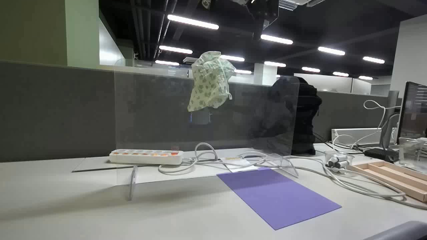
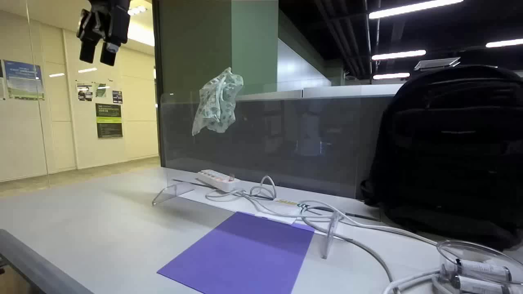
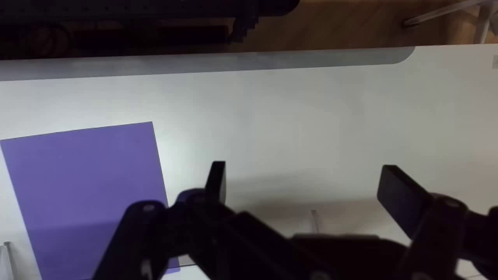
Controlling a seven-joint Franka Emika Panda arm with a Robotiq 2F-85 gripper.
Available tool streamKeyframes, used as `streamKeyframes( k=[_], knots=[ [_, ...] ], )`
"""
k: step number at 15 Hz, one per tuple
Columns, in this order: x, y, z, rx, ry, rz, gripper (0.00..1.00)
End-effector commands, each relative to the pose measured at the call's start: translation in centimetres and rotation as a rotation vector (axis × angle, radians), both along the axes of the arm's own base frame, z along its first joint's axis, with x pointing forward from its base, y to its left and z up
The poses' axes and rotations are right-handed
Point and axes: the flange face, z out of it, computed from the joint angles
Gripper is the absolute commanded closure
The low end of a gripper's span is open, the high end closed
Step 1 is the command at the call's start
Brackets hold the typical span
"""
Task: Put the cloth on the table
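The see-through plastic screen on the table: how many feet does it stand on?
2. In both exterior views, one clear plastic foot stands nearer the long white power strip, and a second foot nearer the bulky black backpack. No more seem hidden.

This looks like an office. Beneath the jaws of the gripper point(image 3: 302, 171) spreads a long white table point(image 3: 299, 116). In an exterior view, a grey partition point(image 1: 50, 110) shows below the jaws, a monitor point(image 1: 413, 113) stands down to their right, and rows of long strip lights point(image 1: 193, 22) run behind them. In an exterior view, posters point(image 2: 109, 112) hang below and beyond the jaws.
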Motion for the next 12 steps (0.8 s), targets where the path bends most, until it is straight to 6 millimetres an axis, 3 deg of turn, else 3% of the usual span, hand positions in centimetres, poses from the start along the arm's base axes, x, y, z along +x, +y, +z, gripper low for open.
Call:
streamKeyframes(
  k=[1, 9, 12],
  knots=[
    [0.0, 0.0, 0.1, 0.000, -0.001, 0.000, 0.00],
    [0.0, 0.0, 0.1, 0.000, -0.003, 0.000, 0.00],
    [1.3, -3.1, 1.4, -0.038, -0.173, -0.104, 0.00]
  ],
)
